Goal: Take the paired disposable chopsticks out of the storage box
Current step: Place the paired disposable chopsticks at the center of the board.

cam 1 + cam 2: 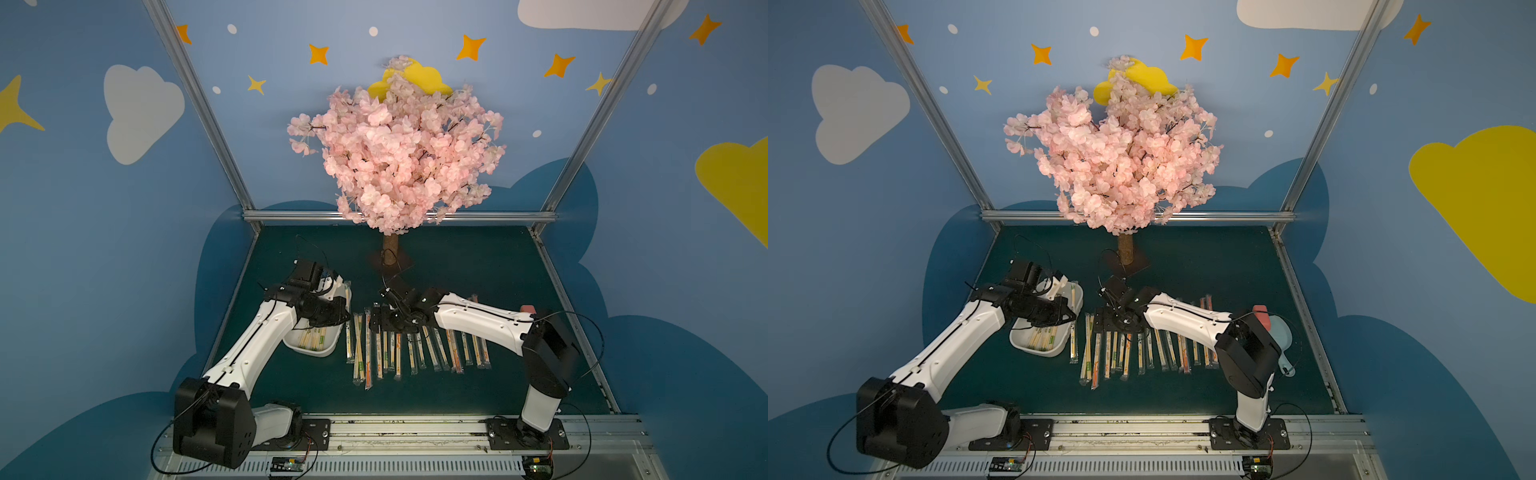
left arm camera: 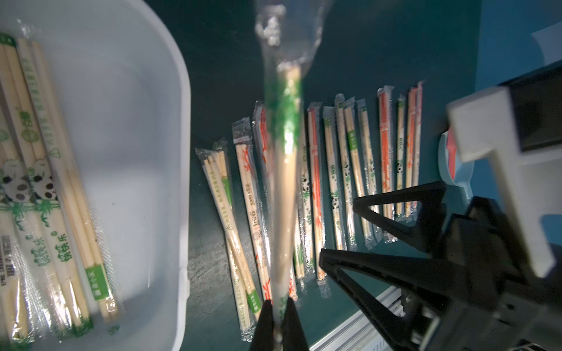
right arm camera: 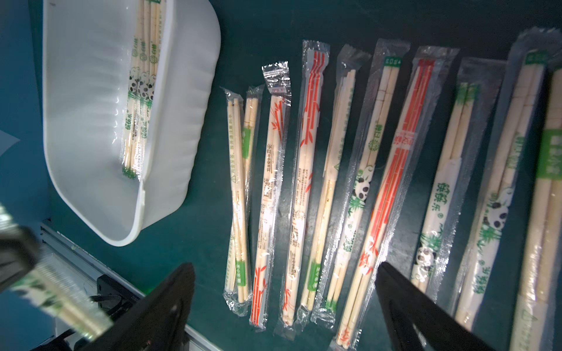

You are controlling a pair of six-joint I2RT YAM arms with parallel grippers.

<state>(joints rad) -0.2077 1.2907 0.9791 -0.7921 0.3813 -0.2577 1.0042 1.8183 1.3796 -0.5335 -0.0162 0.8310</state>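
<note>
1. Nearest the lens in both top views, the left arm (image 1: 257,340) reaches from the front rail over the storage box
2. Under everything lies the dark green table (image 1: 457,266), and a pink blossom tree (image 1: 399,145) stands at its far edge
3. Coming from the other side, the right arm (image 1: 478,320) stretches over the far ends of a row of wrapped pairs
4. On the left part of the table sits the storage box (image 1: 328,351), white and shallow, with several sleeved pairs (image 2: 36,182) lying along one side of its floor
5. Behind the right arm's elbow, a light-blue scoop (image 1: 1282,332) rests near the table's right edge
6. Beside the box, the paired disposable chopsticks (image 1: 415,349) already out lie side by side on the table, well over a dozen, with two crossed at the box end
7. Above that row, the right gripper (image 3: 286,267) has its jaws spread wide and nothing between them
8. Pressed together, the left gripper (image 2: 278,304) pinches one green-printed pair (image 2: 286,182), lifted off the table and running along the box's edge that faces the row
</note>
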